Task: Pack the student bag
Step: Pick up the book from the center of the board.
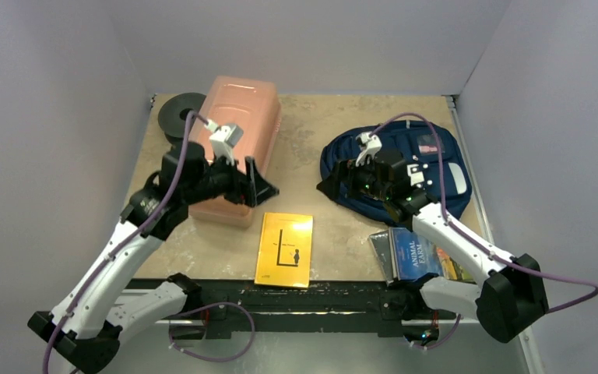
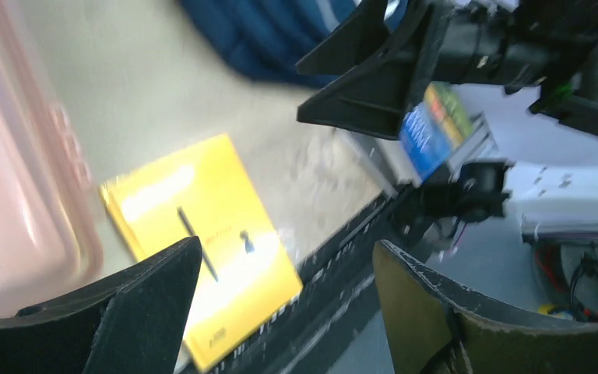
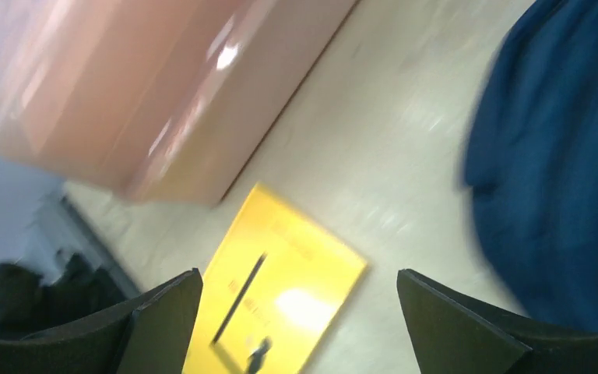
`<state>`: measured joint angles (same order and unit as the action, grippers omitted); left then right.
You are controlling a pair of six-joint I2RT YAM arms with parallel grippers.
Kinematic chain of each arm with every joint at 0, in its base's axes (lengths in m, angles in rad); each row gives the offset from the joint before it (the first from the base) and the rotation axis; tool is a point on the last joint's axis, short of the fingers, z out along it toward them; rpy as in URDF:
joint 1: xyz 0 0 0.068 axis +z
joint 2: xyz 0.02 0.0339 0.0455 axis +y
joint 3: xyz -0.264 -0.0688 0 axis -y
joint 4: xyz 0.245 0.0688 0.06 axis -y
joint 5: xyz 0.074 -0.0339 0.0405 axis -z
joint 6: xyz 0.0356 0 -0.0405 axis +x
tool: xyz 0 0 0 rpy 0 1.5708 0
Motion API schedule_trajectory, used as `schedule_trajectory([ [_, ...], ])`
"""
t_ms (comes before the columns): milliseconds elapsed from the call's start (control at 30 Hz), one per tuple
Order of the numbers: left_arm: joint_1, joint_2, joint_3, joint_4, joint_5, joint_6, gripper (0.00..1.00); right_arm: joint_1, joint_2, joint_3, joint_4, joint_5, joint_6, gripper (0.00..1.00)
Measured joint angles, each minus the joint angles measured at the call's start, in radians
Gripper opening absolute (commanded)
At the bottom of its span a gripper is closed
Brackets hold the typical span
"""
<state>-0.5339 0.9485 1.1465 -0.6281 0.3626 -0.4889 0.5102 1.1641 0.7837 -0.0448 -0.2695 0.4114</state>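
Navy blue fabric backpack [image 1: 405, 140] was seen just right of the right hand [image 1: 335, 185]; the left hand [image 1: 263, 191] lay well apart. Both hands were spread, empty.

Right arm [image 1: 452, 234] partly hides the student bag [image 1: 459, 156].

One student bag [image 1: 424, 160]. One pink plastic box [image 1: 237, 128]. One black reel [image 1: 176, 115]. One yellow book [image 1: 284, 249]. One book stack [image 1: 416, 255], at least two books. Two grippers: left gripper [image 1: 264, 184], right gripper [image 1: 332, 181].
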Motion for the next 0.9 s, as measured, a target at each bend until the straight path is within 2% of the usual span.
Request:
schedule_trajectory([
  [100,-0.027,-0.136,-0.242,-0.002,-0.023,-0.066,0.76,0.137,0.064,-0.092,0.042,-0.043,0.17,0.99],
  [167,-0.092,-0.213,-0.393,-0.013,-0.087,-0.117,0.74,0.261,0.14,-0.15,0.075,-0.049,0.28,0.98],
  [300,-0.253,-0.289,-0.558,-0.052,-0.238,-0.218,0.71,0.407,0.19,-0.253,0.127,-0.032,0.446,0.96],
  [433,-0.359,-0.27,-0.65,-0.059,-0.402,-0.325,0.72,0.426,0.157,-0.276,0.13,0.045,0.524,0.92],
  [600,-0.377,-0.166,-0.731,-0.004,-0.525,-0.433,0.72,0.426,0.153,-0.276,0.17,0.096,0.554,0.73],
  [667,-0.377,-0.14,-0.755,0.021,-0.549,-0.458,0.73,0.43,0.183,-0.277,0.188,0.103,0.565,0.71],
  [800,-0.38,-0.117,-0.793,0.113,-0.564,-0.499,0.75,0.438,0.238,-0.3,0.243,0.108,0.589,0.58],
  [900,-0.383,-0.082,-0.808,0.226,-0.545,-0.521,0.74,0.439,0.275,-0.308,0.305,0.09,0.607,0.57],
])
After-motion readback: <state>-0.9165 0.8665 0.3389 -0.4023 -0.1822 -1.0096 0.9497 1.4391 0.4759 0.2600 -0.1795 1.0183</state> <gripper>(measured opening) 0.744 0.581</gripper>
